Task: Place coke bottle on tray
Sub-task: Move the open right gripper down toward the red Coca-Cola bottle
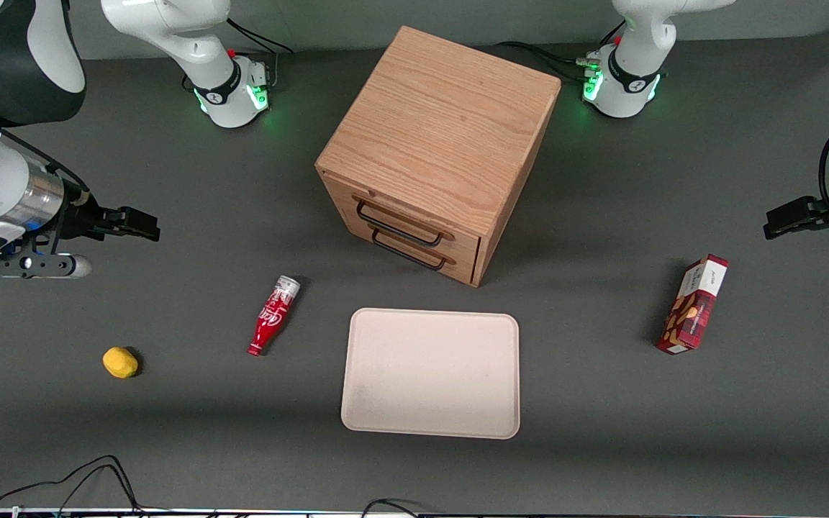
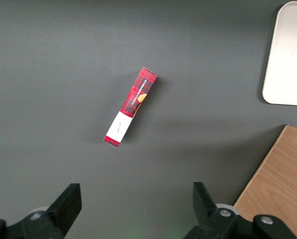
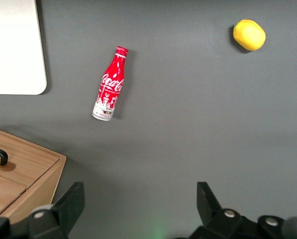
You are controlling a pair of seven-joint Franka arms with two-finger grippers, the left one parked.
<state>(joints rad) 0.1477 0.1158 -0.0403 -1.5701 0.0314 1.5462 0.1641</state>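
I see one coke bottle [image 1: 274,316] lying on its side on the dark table [image 1: 170,432], just beside the single beige tray [image 1: 430,374] but not touching it, its neck pointing toward the front camera. One wooden cabinet [image 1: 437,147] with two drawers, each with a black handle, sits farther from the camera than the tray, its front facing the tray. One yellow lemon [image 1: 120,362] rests toward the working arm's end, well apart from the bottle. One red snack box [image 1: 693,304] lies toward the parked arm's end. Nothing lies between bottle and tray. My gripper [image 1: 142,225] hangs above the table at the working arm's end, well apart from the bottle, pointing nearly straight down, jaws spread apart and holding nothing.
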